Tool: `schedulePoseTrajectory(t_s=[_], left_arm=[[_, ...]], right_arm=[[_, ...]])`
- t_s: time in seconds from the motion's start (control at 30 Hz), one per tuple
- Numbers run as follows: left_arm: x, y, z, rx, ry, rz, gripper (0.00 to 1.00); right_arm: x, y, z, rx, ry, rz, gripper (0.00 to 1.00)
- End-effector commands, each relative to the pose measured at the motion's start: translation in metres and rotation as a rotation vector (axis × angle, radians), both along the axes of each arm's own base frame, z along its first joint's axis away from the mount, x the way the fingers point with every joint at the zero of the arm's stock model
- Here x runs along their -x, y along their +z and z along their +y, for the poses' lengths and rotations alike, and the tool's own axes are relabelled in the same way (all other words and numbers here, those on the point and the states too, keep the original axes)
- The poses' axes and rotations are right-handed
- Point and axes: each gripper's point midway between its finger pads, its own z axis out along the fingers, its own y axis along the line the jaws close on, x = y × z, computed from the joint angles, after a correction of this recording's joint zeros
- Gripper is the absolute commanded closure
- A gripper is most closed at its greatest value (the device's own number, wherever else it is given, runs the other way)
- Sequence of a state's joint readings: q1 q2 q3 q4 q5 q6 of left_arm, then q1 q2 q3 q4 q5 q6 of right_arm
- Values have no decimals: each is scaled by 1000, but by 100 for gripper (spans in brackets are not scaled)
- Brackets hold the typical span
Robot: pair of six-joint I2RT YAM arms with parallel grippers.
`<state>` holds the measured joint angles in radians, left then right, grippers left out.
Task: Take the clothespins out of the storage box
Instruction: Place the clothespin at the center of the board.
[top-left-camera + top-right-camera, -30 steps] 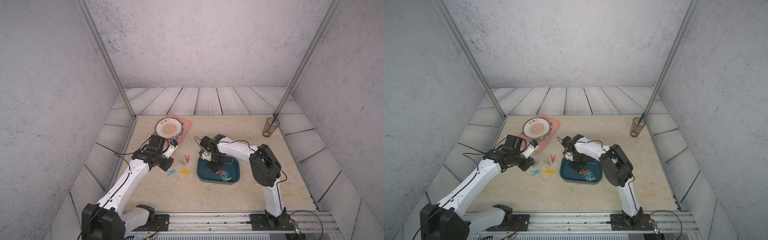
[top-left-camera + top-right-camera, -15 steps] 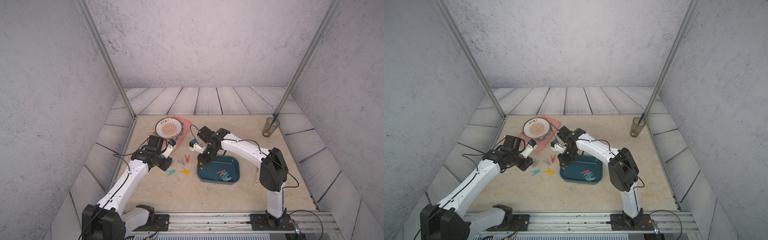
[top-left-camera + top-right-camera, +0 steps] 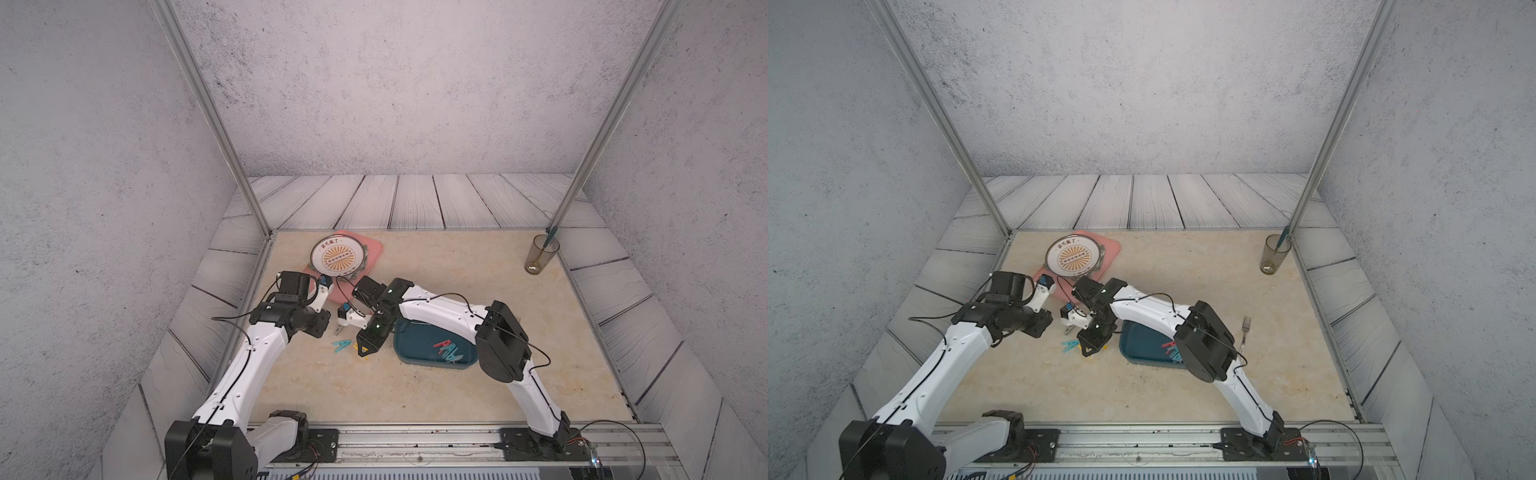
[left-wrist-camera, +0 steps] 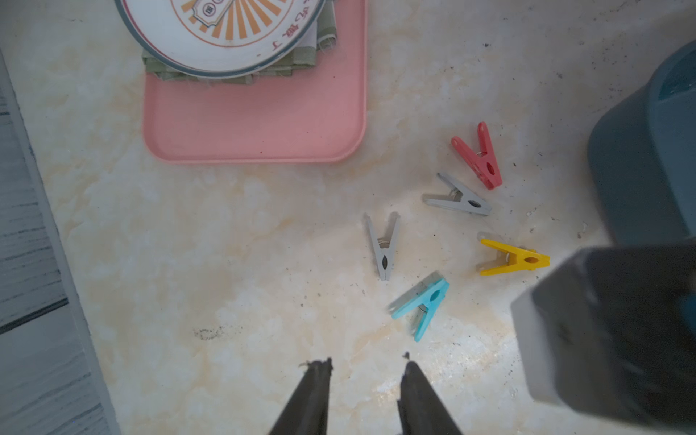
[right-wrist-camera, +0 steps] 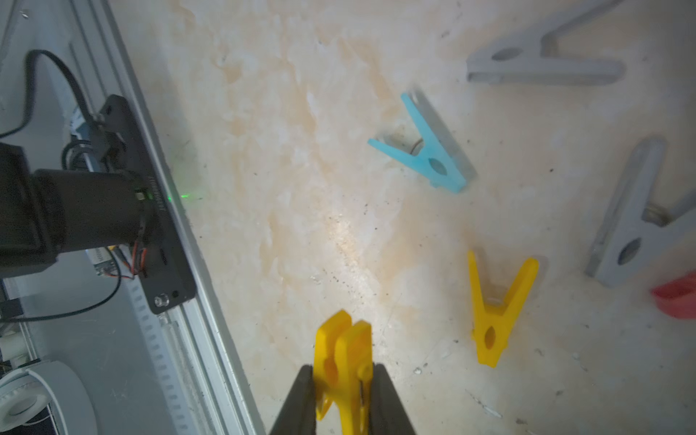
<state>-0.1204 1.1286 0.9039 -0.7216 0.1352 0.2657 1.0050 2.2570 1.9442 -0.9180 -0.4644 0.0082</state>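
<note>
Pinching a yellow clothespin (image 5: 342, 339) in my right gripper (image 5: 342, 371), outside the storage box (image 3: 415, 343) rim, beside five loose clothespins (image 4: 425, 305). Left gripper (image 4: 363, 365) spread, empty. Bare tabletop (image 5: 282, 188) runs to the rail (image 5: 203, 361). Red and teal clothespins (image 3: 446, 349) lie in the box.

The table (image 4: 188, 244) is cream with a pale marbled pattern; on it lie a red clothespin (image 4: 478, 156), two grey clothespins (image 4: 457, 197) (image 4: 383, 246), a yellow clothespin (image 4: 514, 259) and a light-blue clothespin (image 4: 423, 307). The black right pincer (image 5: 344, 371) grips a second yellow clothespin (image 5: 342, 346). The storage box (image 3: 415, 347) is dark teal, the tray (image 4: 256, 116) pink, and the plate (image 4: 226, 30) white with an orange sunburst pattern and a dark rim.
</note>
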Motion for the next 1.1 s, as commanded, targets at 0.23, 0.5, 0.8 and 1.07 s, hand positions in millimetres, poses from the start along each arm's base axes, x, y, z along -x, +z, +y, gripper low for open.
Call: schedulePoseTrajectory(t_s=[0.23, 0.5, 0.8, 1.07], left_arm=[[-3, 8, 7, 7, 56, -33, 63], [-4, 10, 7, 15, 62, -40, 63], [-7, 10, 5, 23, 57, -45, 63], [-6, 16, -4, 58, 11, -42, 63]], right_arm=[[-6, -56, -3, 148, -7, 29, 78], [-9, -55, -6, 170, -5, 7, 68], [-17, -26, -8, 152, -10, -46, 61], [-37, 17, -34, 151, -140, -83, 61]])
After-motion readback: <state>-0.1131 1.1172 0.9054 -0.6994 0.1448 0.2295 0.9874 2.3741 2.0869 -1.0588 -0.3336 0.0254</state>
